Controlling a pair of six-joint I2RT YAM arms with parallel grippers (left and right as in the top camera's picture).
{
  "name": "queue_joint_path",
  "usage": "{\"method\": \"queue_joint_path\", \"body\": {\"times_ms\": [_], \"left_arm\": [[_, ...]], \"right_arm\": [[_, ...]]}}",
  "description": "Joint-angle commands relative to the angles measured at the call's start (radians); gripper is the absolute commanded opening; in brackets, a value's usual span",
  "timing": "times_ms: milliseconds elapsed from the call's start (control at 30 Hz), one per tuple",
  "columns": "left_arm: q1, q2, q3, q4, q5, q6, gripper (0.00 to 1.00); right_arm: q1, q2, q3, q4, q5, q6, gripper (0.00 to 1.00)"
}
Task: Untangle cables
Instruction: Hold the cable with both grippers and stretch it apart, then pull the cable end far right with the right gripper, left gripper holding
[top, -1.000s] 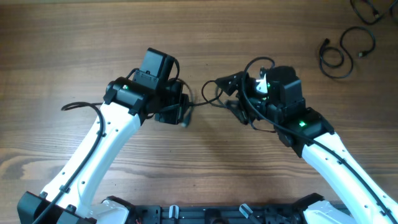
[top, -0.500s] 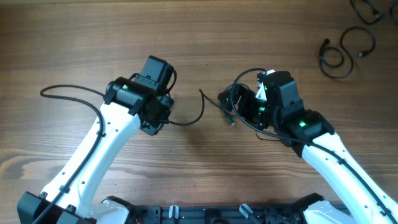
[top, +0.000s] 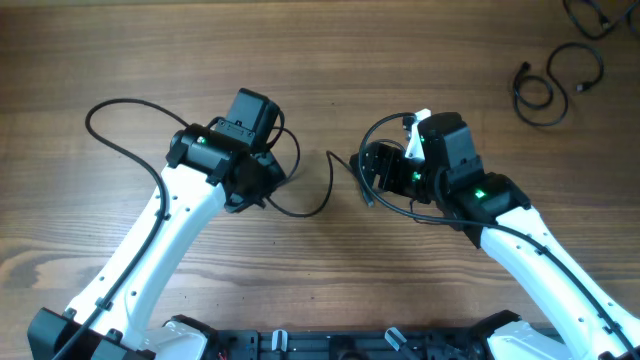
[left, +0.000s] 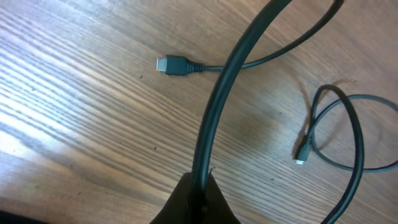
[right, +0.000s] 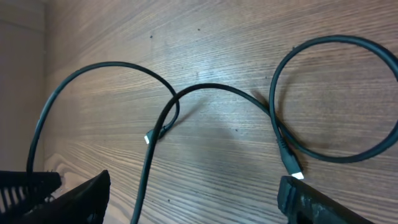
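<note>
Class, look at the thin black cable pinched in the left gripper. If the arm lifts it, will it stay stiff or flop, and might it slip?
Probably floppy: the cable arcs away from the shut left gripper in a loose curve rather than a straight line. It is likely light, since it is thin. Its smooth jacket might slide through the pinch if it is tugged.

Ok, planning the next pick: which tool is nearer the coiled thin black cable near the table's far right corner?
Right. The right tool is left of the coiled thin black cable; the left tool lies much farther left.
</note>
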Motion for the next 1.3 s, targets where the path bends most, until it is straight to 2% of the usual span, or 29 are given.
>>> {"method": "queue_joint_path", "body": {"times_ms": [0,67,100,167,200,267,400,567,667,933,1167,1267], "left_arm": [[-0.005,0.004,0.002,0.017,0.005,0.024,0.04],[-0.005,0.004,0.002,0.021,0.005,0.024,0.04],[-0.005,0.004,0.002,0.022,0.005,0.024,0.1],[-0.005,0.004,0.002,0.024,0.005,0.024,0.07],[-0.005,0.004,0.002,0.024,0.005,0.024,0.04],[-0.005,0.004,0.002,0.025,0.005,0.024,0.04],[-0.005,0.004,0.002,0.025,0.005,0.024,0.04],[-0.005,0.004,0.002,0.025,0.005,0.024,0.04],[-0.005,0.004,0.002,0.03,0.005,0.024,0.04],[-0.005,0.004,0.002,0.032,0.005,0.024,0.04],[-0.005,0.004,0.002,0.032,0.005,0.024,0.04],[-0.005,0.004,0.002,0.032,0.005,0.024,0.04]], "right_arm": [[0.002,0.035,0.01,0.006,0.103,-0.023,0.87],[0.002,0.077,0.01,0.014,0.142,-0.025,0.8],[0.002,0.115,0.01,0.037,0.144,-0.026,0.71],[0.002,0.182,0.01,0.08,0.144,-0.02,0.56],[0.003,0.218,0.01,0.102,0.144,-0.021,0.53],[0.003,0.277,0.01,0.139,0.144,-0.021,0.49],[0.005,0.371,0.01,0.203,0.148,-0.023,0.46],[0.006,0.428,0.01,0.236,0.189,-0.127,0.43],[0.006,0.443,0.01,0.262,0.204,-0.127,0.37],[0.05,0.481,0.01,0.35,0.205,-0.122,0.35],[0.075,0.564,0.01,0.361,0.324,-0.096,0.31],[0.075,0.569,0.01,0.365,0.323,-0.087,0.17]]}}
